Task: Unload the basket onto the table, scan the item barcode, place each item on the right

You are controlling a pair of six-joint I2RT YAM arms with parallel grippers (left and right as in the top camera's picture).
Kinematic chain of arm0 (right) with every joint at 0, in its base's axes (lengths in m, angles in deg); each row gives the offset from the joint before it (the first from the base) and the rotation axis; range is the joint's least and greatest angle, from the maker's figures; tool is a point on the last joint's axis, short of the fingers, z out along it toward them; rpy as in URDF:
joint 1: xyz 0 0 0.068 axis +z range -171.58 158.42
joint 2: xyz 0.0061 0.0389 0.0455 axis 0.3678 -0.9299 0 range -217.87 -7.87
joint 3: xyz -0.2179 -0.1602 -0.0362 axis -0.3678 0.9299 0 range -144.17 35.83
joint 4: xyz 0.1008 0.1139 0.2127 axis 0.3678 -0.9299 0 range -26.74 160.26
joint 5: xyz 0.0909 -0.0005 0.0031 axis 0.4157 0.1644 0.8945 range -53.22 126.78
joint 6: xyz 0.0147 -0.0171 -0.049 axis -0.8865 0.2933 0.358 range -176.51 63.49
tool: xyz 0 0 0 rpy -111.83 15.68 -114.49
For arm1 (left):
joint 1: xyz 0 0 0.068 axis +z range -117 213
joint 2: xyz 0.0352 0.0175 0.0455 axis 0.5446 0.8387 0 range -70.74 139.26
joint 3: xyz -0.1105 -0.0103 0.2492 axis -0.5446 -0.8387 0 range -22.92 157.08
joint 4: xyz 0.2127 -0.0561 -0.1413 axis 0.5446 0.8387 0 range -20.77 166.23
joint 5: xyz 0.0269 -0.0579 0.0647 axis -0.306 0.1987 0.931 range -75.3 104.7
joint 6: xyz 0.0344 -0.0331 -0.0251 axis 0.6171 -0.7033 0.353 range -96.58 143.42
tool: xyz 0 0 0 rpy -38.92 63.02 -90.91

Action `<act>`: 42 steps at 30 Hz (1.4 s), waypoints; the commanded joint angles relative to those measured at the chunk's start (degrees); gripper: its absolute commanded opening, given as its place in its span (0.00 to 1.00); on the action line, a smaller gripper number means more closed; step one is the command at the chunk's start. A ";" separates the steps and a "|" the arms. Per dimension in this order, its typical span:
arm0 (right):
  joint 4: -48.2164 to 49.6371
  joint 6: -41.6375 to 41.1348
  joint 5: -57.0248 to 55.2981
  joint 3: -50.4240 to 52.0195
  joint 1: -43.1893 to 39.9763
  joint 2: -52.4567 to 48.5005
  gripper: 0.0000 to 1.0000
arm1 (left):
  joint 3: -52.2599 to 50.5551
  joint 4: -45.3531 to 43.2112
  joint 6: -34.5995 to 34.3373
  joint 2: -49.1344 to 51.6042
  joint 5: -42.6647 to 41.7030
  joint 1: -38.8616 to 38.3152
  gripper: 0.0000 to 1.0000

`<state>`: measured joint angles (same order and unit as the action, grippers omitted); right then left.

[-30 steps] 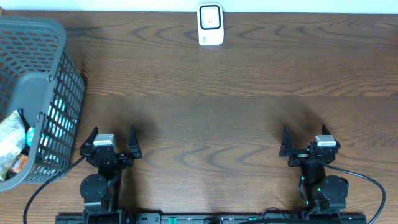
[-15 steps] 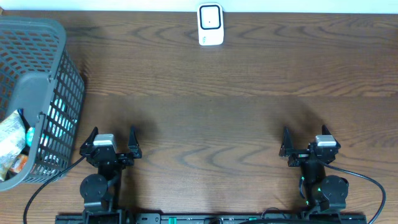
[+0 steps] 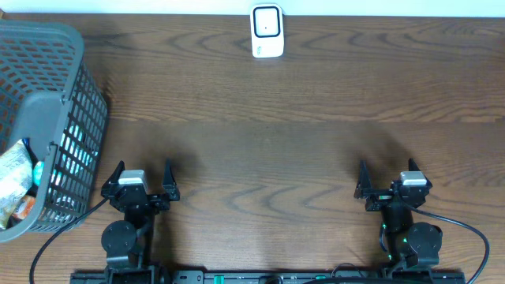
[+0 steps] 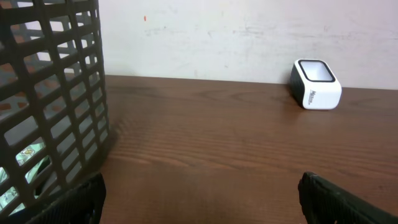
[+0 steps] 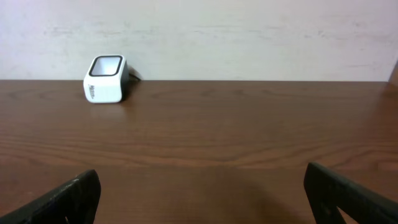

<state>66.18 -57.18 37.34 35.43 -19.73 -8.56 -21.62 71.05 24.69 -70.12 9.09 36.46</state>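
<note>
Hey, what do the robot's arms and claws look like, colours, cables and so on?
Both arms are black. The left claw and right claw each carry two tapering pointed fingers and a pale grey block on top. Round black joint housings sit behind. A black cable loops from each base; small green lights show at the right one.

The table (image 3: 300, 142) is dark brown wood with wavy grain, and the wall (image 4: 217, 37) is off-white with faint smudges. The basket (image 3: 47, 106) is grey in a square lattice, with teal and orange showing on the packets (image 3: 14, 177) inside. The scanner (image 3: 267, 31) is white with a dark window; the left gripper (image 3: 144, 167) and right gripper (image 3: 387, 166) are black with pale grey tops.
</note>
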 commanded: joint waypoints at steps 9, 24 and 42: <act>-0.33 -0.59 -0.24 0.09 -0.13 0.39 0.99 | -1.07 1.79 -0.46 -0.39 -0.13 -0.28 0.98; -0.33 -0.57 -0.22 0.09 -0.13 0.39 0.99 | -1.07 1.73 -2.01 -0.39 -1.18 -0.28 0.98; -0.33 -0.57 -0.24 0.09 -0.13 0.39 0.99 | -1.01 -22.62 -28.04 -0.39 -13.44 -0.33 0.98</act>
<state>66.18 -57.18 37.34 35.43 -19.73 -8.56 -22.49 54.31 2.88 -70.10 -2.58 36.31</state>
